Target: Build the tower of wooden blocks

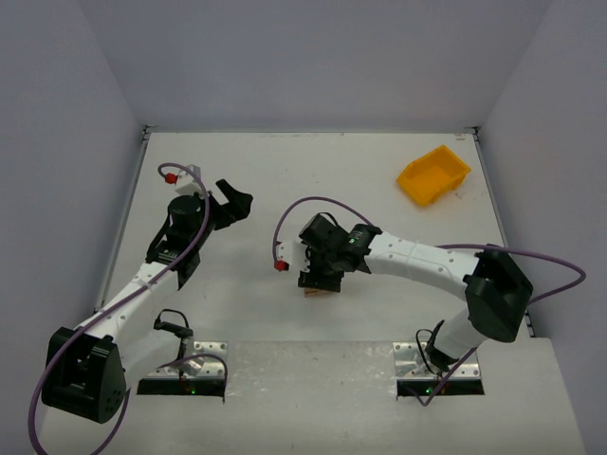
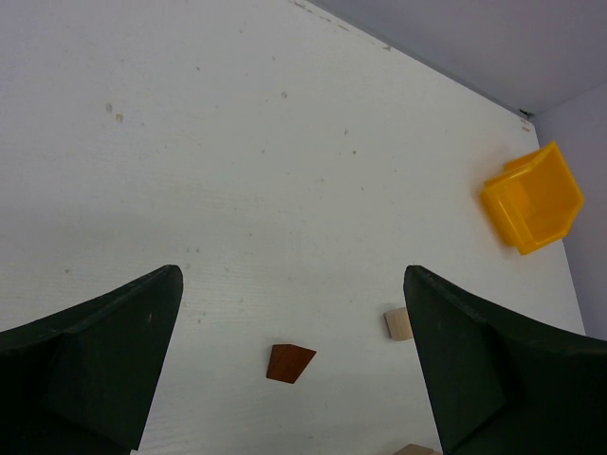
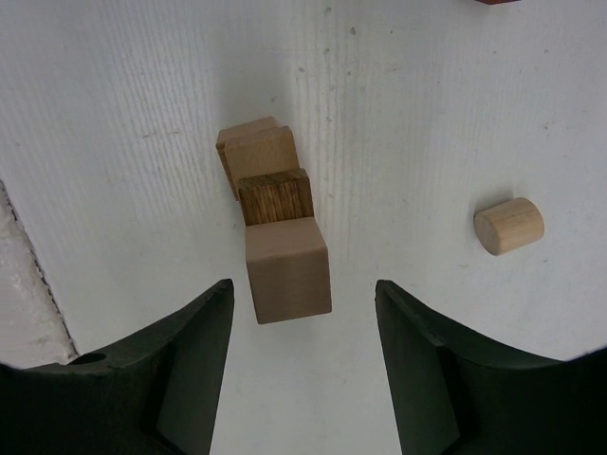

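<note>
In the right wrist view a pale tan cube [image 3: 287, 268] tops what looks like a small stack, with a dark grained block [image 3: 275, 196] and another pale block [image 3: 256, 152] under it. My right gripper [image 3: 303, 286] is open, its jaws on either side of the top cube and apart from it. In the top view it [image 1: 318, 275] hovers over the blocks [image 1: 318, 292]. My left gripper [image 2: 292, 275] is open and empty, high above a reddish-brown block [image 2: 289, 362] and a pale block [image 2: 398, 324]. In the top view the left gripper [image 1: 232, 204] is at the left.
A yellow bin [image 1: 432, 174] sits at the back right and also shows in the left wrist view [image 2: 533, 199]. A small pale wooden cylinder [image 3: 508, 225] lies behind the stack. Another pale piece [image 2: 417, 449] shows at the bottom edge of the left wrist view.
</note>
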